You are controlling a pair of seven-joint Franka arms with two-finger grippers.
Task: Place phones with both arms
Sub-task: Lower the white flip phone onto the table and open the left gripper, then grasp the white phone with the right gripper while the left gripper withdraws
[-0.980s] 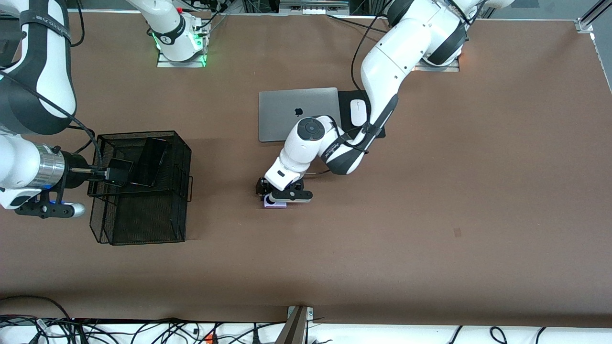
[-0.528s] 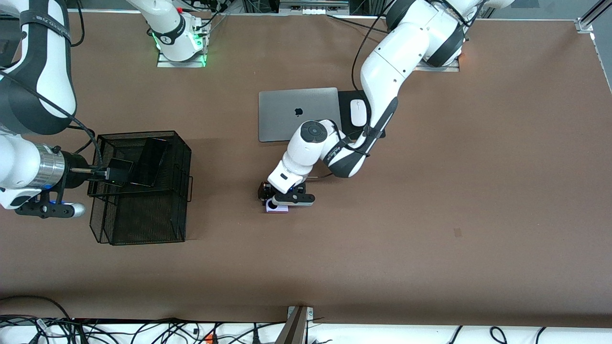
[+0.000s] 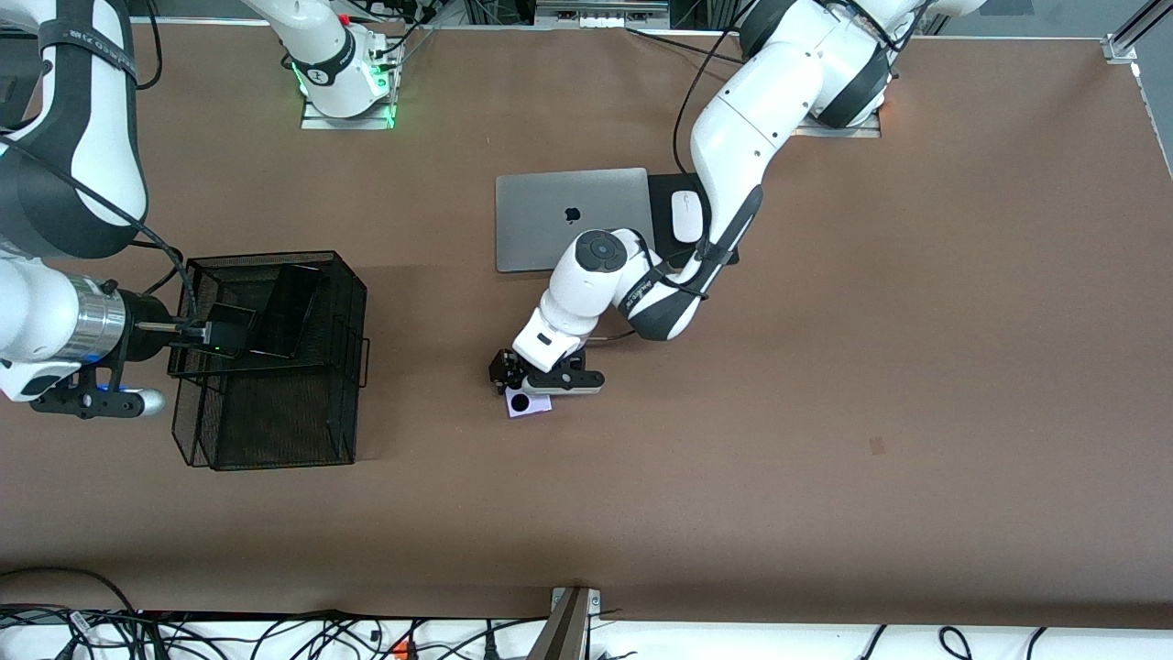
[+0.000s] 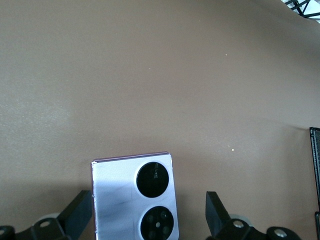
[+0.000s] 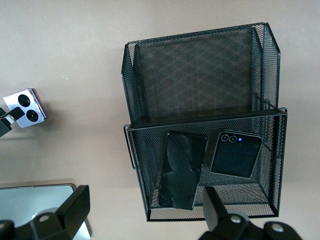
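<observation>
1. The left gripper stands open around the lavender-white phone, which lies flat on the table.
2. The right gripper, open, hovers over the mesh basket holding the long black phone and the squarish black phone.

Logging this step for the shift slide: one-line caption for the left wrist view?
Open left gripper straddling the squarish lavender-white phone with two black lenses, lying flat on the brown table.

bare table lies open around the lavender-white phone; laptop stands near.
</observation>
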